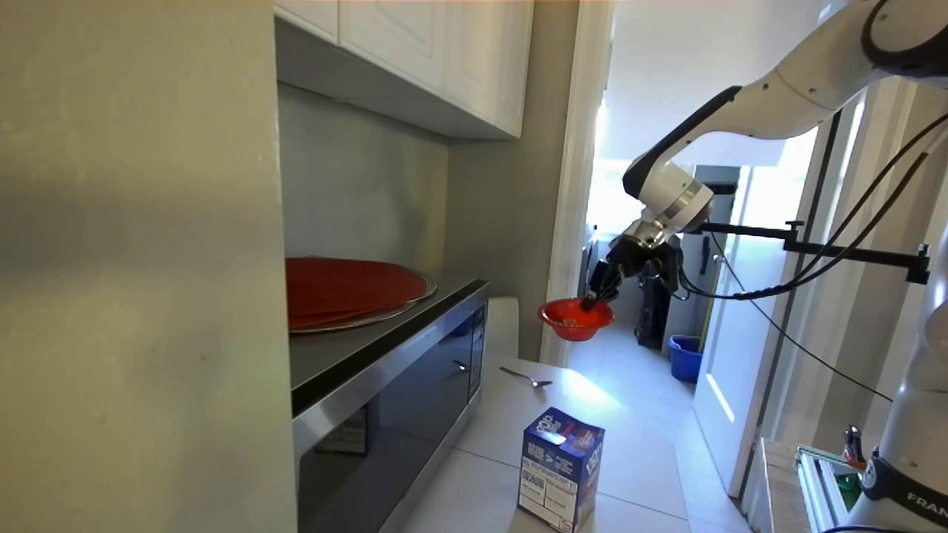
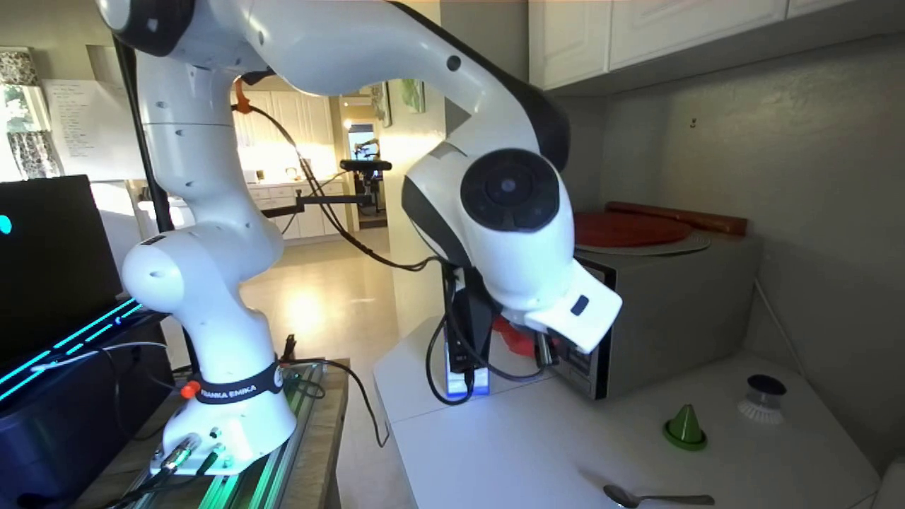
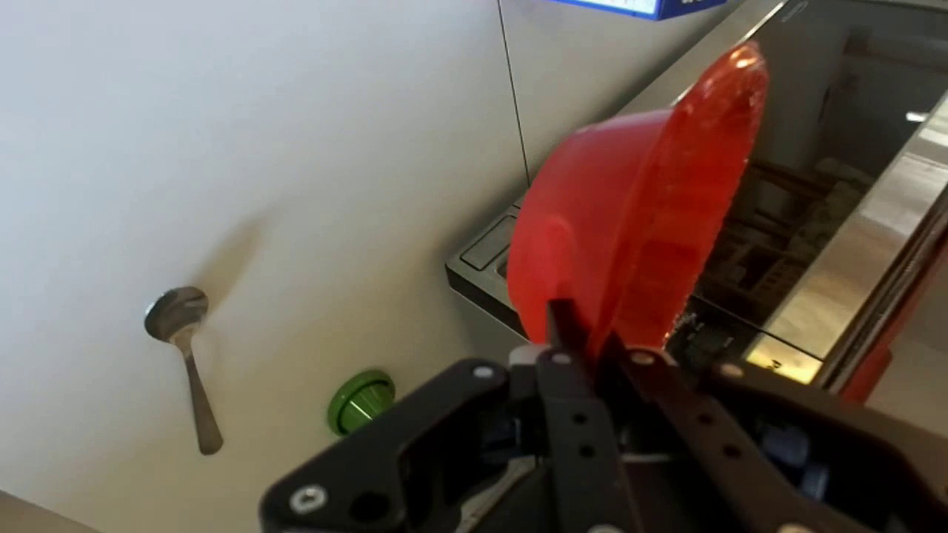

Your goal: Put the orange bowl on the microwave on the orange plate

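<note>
My gripper [image 1: 590, 300] clamped the orange bowl [image 1: 576, 331]. Left in an exterior view, the orange plate [image 1: 355, 294] topped the microwave [image 1: 415, 400].

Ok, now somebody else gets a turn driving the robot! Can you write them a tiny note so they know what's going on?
Gripper: shut on the rim of the orange bowl.
Bowl: up in the air, apart from the orange plate, which is on top of the microwave.
Done: bowl gripped and lifted.
Left: carry it over the plate, lower it, let go.
</note>
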`<state>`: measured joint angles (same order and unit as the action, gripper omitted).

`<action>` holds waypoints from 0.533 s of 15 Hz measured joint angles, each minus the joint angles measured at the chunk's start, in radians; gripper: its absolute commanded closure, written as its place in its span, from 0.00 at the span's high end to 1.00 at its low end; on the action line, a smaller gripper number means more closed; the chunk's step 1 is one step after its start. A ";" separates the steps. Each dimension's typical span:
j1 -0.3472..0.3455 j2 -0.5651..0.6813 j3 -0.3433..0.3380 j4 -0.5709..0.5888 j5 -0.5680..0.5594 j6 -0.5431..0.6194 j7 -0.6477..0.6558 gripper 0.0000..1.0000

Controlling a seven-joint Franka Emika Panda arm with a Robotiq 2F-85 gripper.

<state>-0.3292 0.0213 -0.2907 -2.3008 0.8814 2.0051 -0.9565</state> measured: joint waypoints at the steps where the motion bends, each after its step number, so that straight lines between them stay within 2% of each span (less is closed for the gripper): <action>1: 0.006 -0.038 0.002 -0.002 -0.015 0.000 0.027 0.01; 5: 0.048 -0.172 0.032 0.004 -0.041 0.000 0.139 0.01; 8: 0.098 -0.227 0.068 0.030 -0.041 0.000 0.211 0.01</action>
<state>-0.2311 -0.2060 -0.2224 -2.2706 0.8401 2.0054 -0.7455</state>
